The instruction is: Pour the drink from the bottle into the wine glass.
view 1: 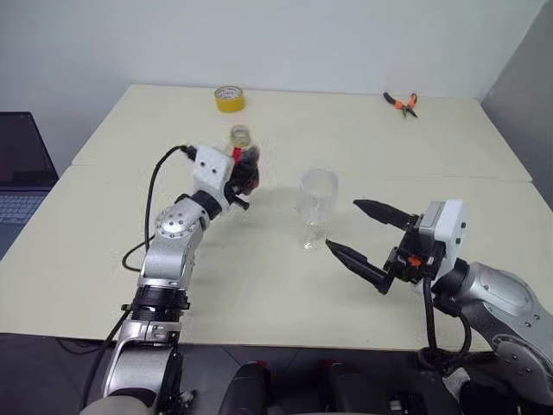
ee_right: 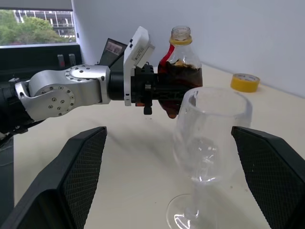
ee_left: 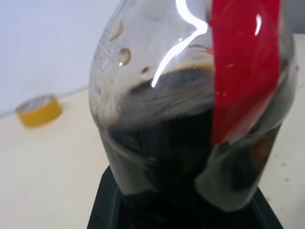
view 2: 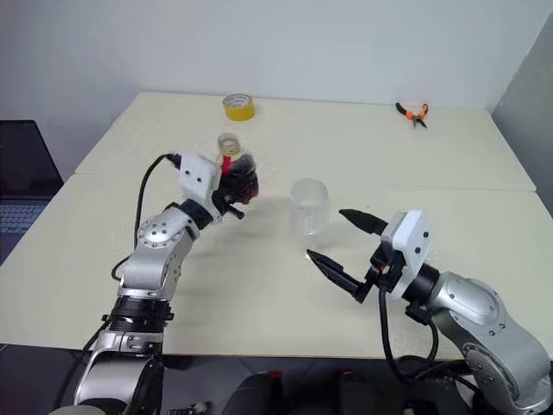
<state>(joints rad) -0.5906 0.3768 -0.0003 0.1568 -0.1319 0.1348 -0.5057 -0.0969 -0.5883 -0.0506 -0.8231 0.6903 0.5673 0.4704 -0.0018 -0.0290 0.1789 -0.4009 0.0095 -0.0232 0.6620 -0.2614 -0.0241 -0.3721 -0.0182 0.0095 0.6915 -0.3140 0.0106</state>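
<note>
Cream worktop (view 1: 259,294). Left tool (view 1: 243,180) clenched on cola bottle (ee_right: 179,78), lifted, cap off, beside empty wine glass (view 1: 316,207). Right tool (view 1: 367,235) spread near glass. Bring mouth over rim, tilt slowly.

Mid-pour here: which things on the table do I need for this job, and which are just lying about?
Needed:
- bottle with the dark drink, held in the left gripper
- wine glass, standing, nothing poured in yet
- right gripper, jaws open beside the glass

Lying about:
- yellow tape roll
- orange-handled pliers
- laptop, beside the table
</note>
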